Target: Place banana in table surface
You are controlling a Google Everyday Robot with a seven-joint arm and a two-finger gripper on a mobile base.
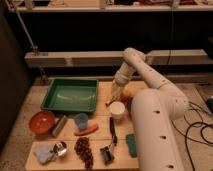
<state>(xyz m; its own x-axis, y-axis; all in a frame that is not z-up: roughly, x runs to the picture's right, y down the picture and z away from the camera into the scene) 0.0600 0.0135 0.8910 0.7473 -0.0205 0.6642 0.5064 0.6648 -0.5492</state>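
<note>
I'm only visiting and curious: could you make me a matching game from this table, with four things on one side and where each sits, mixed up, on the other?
Things:
1. gripper
2. green tray
3. orange bowl
4. grapes

Places:
a. near edge of the table, in front of the carrot
b. raised just right of the green tray, behind the white cup
c. far left part of the table
d. left end, beside the metal can

Pairs: 1-b, 2-c, 3-d, 4-a
</note>
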